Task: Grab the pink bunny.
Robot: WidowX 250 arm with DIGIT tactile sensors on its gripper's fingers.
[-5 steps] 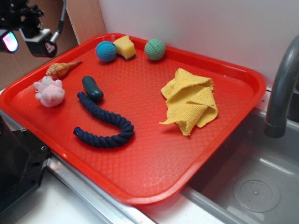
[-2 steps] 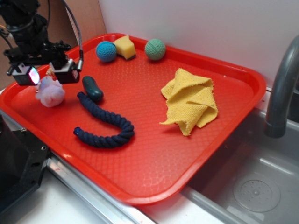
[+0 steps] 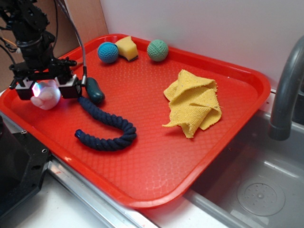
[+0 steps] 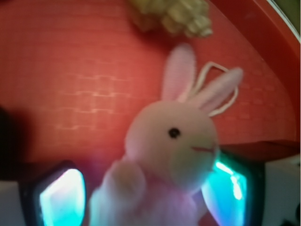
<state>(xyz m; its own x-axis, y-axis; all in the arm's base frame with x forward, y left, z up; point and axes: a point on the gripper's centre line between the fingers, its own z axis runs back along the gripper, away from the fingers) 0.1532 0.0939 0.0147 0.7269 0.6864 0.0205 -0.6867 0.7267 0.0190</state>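
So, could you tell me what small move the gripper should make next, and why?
Probably close the fingers: the gripper is down over the pink bunny, which sits between the two open fingers on the red tray, apparently not yet squeezed.

Arm (image 3: 29, 28) black throughout, built of blocky jointed segments with ribbed, bracketed housings. Thin black cables (image 3: 71, 28) loop off its upper part and run down its side toward the wrist. Gripper (image 3: 46, 89) black: a horizontal crossbar carrying two squared, box-like finger blocks. Fingers (image 3: 23, 90) show glowing pads on their inner faces, reddish-white in the exterior view. Wrist view: pads (image 4: 63, 197) read bright cyan-to-white, each set in a dark rounded-square frame. No markings or screws legible; detail too blurred to tell.
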